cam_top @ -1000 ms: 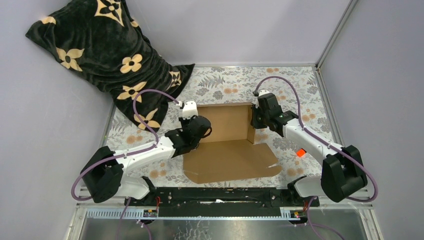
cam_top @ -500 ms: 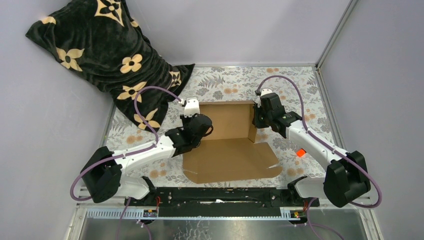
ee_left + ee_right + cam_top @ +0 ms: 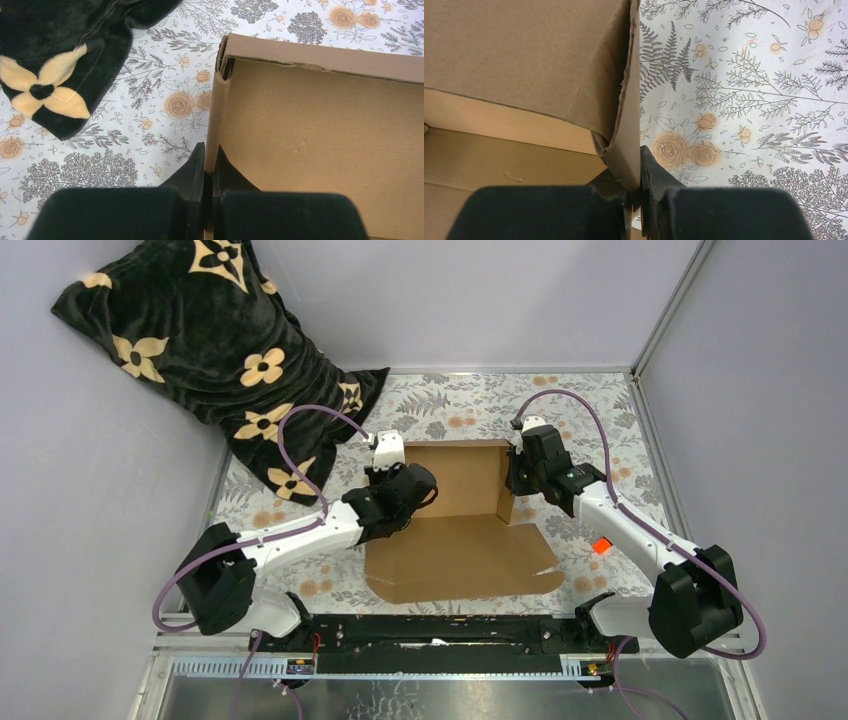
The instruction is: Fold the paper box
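Observation:
The brown cardboard paper box (image 3: 460, 510) lies mid-table, its far part formed into a shallow tray and its near panel (image 3: 460, 565) flat towards the arms. My left gripper (image 3: 395, 468) is shut on the tray's left side wall (image 3: 215, 125), one finger outside and one inside. My right gripper (image 3: 512, 475) is shut on the right side wall (image 3: 626, 120), which stands upright. The tray's inside shows in the left wrist view (image 3: 320, 140) and the right wrist view (image 3: 519, 50).
A black plush cloth with cream flowers (image 3: 200, 340) lies at the far left and reaches close to the box's left corner (image 3: 55, 75). A small orange-and-black marker (image 3: 601, 546) lies right of the box. Grey walls enclose the flowered tabletop (image 3: 590, 420).
My left gripper has risen slightly, still on the box's left wall. My right gripper shifted slightly, still on the right wall.

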Tool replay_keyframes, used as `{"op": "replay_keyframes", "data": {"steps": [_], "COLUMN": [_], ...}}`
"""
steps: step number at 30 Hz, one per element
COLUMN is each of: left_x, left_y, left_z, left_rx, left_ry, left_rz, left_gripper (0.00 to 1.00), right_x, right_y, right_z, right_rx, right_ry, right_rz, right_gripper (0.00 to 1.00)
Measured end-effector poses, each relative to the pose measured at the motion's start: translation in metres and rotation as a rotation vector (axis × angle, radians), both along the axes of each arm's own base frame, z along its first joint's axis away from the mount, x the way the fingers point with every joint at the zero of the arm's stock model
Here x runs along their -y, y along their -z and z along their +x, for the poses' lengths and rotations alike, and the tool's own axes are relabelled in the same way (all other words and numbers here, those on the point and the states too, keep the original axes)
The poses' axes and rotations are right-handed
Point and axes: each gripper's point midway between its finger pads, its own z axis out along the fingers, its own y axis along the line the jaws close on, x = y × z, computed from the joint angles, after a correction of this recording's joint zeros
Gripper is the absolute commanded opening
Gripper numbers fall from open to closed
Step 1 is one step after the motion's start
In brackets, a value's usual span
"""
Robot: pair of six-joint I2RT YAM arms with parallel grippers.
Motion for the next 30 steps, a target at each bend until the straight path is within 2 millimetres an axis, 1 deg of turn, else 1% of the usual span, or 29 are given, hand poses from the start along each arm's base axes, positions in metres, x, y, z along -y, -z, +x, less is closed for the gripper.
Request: {"op": "replay_keyframes", "data": {"steps": [2,4,8,10,15,19,22,29,30], "left_x": [0.000,0.000,-0.003,-0.003,-0.003,0.001,0.004,0.008,0.008], "left_y": [0.002,0.002,0.004,0.006,0.009,0.019,0.027,0.032,0.033], "left_z": [0.000,0.000,0.000,-0.002,-0.005,-0.006,-0.012,-0.018,-0.018], "left_rx": [-0.005,-0.006,0.001,0.007,0.024,0.011,0.001,0.000,-0.001], "left_ry": [-0.015,-0.023,-0.010,0.011,0.057,0.095,0.140,0.206,0.211], "left_rz": [-0.002,-0.004,0.014,0.009,-0.009,-0.020,-0.044,-0.090,-0.094], "left_gripper": [0.15,0.27,0.41,0.45,0.48,0.49,0.49,0.53,0.55], "right_x": [0.000,0.000,0.003,0.005,0.007,0.011,0.013,0.014,0.014], "right_y": [0.000,0.000,-0.002,-0.002,0.003,0.011,0.018,0.025,0.025], "right_z": [0.000,0.000,0.001,0.002,0.000,-0.004,-0.007,-0.007,-0.007], "right_rx": [0.000,-0.001,0.005,0.005,-0.006,-0.024,-0.043,-0.057,-0.058], "right_ry": [-0.002,-0.002,0.007,0.012,0.017,0.024,0.026,0.033,0.034], "right_rz": [-0.002,-0.003,0.001,0.002,0.002,-0.004,-0.011,-0.016,-0.017], "right_gripper": [0.00,0.00,0.00,0.00,0.00,0.00,0.00,0.00,0.00]}}
